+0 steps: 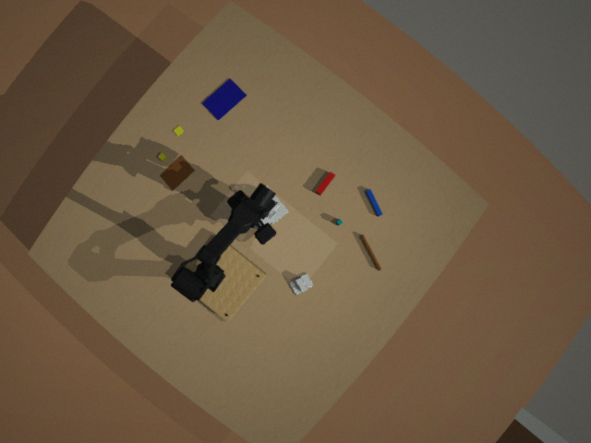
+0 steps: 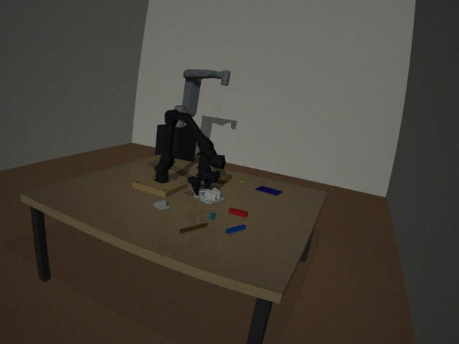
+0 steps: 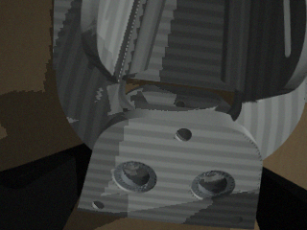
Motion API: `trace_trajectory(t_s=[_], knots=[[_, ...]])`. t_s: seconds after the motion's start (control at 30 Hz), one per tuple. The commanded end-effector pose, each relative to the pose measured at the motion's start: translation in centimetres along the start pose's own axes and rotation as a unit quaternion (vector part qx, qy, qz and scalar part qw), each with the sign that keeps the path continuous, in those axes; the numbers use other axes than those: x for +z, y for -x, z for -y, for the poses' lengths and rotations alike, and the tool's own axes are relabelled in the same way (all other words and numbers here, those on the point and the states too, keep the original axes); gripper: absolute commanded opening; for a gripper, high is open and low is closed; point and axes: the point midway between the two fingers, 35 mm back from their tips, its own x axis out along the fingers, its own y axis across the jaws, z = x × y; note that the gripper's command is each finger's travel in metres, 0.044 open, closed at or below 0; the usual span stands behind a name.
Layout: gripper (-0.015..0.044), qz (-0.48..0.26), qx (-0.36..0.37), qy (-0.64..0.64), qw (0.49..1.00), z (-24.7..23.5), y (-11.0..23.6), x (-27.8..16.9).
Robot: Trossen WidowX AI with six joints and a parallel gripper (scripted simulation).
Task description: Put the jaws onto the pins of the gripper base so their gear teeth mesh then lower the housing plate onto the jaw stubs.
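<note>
Table (image 1: 381, 324) (image 2: 178, 240) beneath everything; black arm (image 1: 229, 235) (image 2: 200, 135) bent over it, its gripper (image 1: 263, 226) (image 2: 202, 189) (image 3: 171, 163) low at the white gripper base (image 1: 279, 210) (image 2: 211, 195) (image 3: 285, 115); fingers spread wide, pinching what I judge to be the housing plate (image 3: 170, 158), directly between them; the two jaws, as I read the tall toothed parts, stand just beyond it; meshing and seating unconfirmed.

Step in hand, judged: lowering the plate; keep it level, line both ringed holes over the stubs, descend slowly, ease back if one edge catches; release only once flat, then withdraw straight up so as not to drag it.

Count, large to small: one table; one black arm; one wooden board, back towards the arm's foot; one dark-blue slab and one brown block, off to the gripper's same side; one brown stick, one blue bar, one red bar, outward of it; one loose white piece (image 1: 301, 283) (image 2: 161, 204), to its other side, identity uncertain; two yellow pieces, near the block; one teal piece, outward.
</note>
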Motion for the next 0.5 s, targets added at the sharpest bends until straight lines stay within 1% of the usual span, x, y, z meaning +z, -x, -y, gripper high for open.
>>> trace_trajectory(t_s=[0.0, 0.47], knots=[[0.0351, 0.0, -0.001, 0.0, 1.0, 0.05, -0.08, 0.02], [0.0351, 0.0, -0.001, 0.0, 1.0, 0.05, -0.35, 0.02]])
